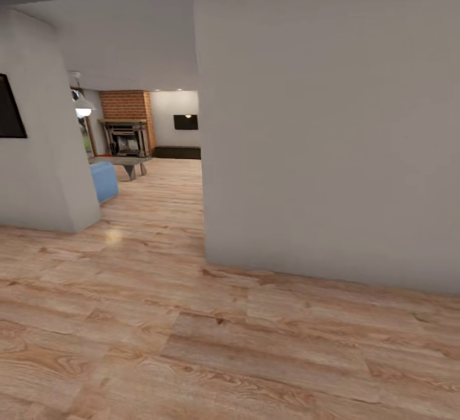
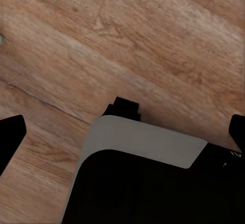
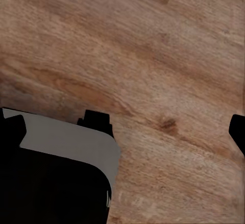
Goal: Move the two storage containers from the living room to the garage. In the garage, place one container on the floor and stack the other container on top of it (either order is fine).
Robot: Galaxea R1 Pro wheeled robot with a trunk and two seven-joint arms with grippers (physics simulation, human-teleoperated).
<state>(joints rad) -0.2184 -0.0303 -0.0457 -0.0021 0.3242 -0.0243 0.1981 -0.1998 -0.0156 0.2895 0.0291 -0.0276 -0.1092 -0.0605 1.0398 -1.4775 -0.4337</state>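
The two storage containers and the garage are out of view. The living room (image 1: 137, 145) lies far ahead through an opening, with its red brick fireplace (image 1: 128, 126), black wall TV (image 1: 186, 122) and long dark low bench (image 1: 177, 152). My left gripper (image 2: 122, 134) hangs open over the light wood-plank floor (image 2: 153, 45), one black fingertip (image 2: 11, 134) at each side of the picture and nothing between them. My right gripper (image 3: 125, 129) is open too, above the same planks, holding nothing.
A broad pale grey wall (image 1: 332, 119) stands close ahead on the right. A grey wall pier (image 1: 45, 164) with a black panel (image 1: 9, 108) stands left. Between them the passage runs past a blue seat (image 1: 104, 181) and a grey table (image 1: 124, 163). My grey-and-black body (image 2: 143, 142) shows below the grippers.
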